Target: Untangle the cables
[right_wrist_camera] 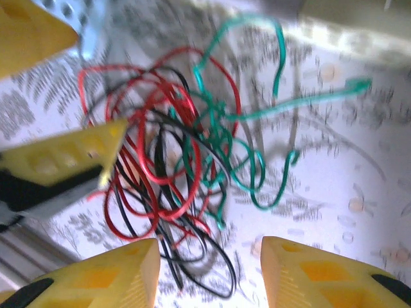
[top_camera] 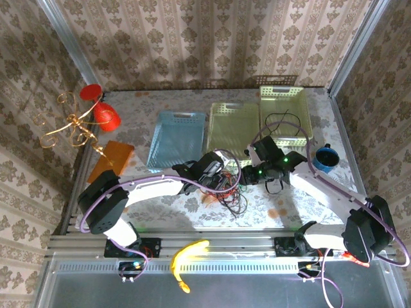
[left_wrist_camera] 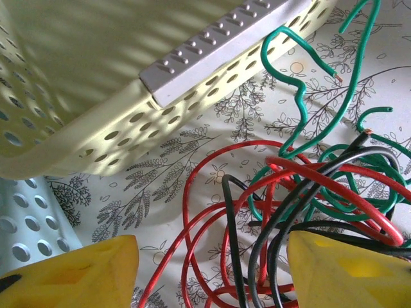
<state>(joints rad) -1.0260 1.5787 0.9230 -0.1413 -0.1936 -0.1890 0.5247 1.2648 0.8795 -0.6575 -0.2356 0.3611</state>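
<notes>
three tangled cables (left_wrist_camera: 302, 172): red, green, black

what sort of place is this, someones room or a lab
Most likely a staged robot test cell, not a real room: the beige patterned wallpaper panels sit between bare aluminium frame posts, and two white robot arms are bolted to a metal rail at the near edge of the floral-print table.
</notes>
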